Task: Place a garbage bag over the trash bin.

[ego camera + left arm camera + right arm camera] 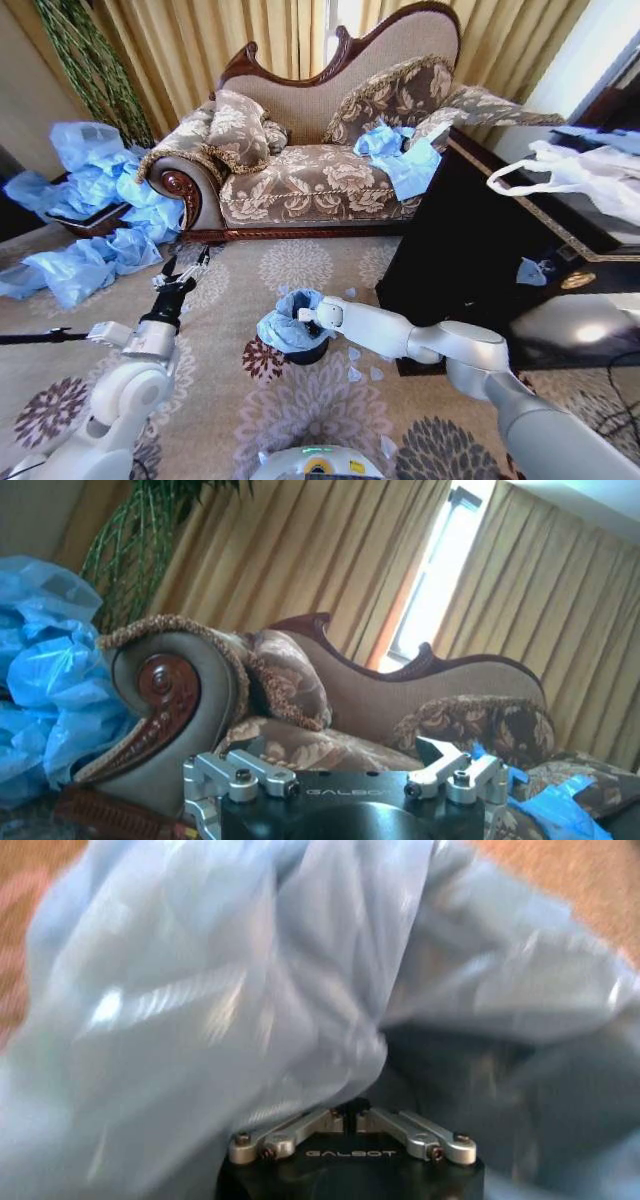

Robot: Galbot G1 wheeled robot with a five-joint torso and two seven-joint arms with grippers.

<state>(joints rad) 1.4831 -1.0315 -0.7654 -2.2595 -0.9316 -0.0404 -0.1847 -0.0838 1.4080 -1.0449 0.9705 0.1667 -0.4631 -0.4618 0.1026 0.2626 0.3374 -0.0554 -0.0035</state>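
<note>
Patterned carpet (300,400) spreads out ahead of you, with a carved sofa (320,150) along the far side, curtains (230,40) behind it, and a dark cabinet (470,250) hemming in the right. At the middle of the floor stands the trash bin (310,352), small and black, with the garbage bag (285,325) bunched over its top and spilling down its left side; open carpet lies all around it except toward the cabinet, which is near on the right. Your right gripper (303,314) is at the bin's rim, buried in the blue film, and in the right wrist view its fingers (335,1121) meet at their tips, pinched together on a fold of the bag (the plastic billows across everything beyond them). Your left gripper (185,268) is held well apart to the left of the bin, above bare carpet, pointing toward the sofa's scrolled arm; its jaws stand spread with nothing between them. Heaps of blue bags (90,210) crowd the floor's far left edge, and a white bag with loop handles (570,175) lies on the cabinet top.
</note>
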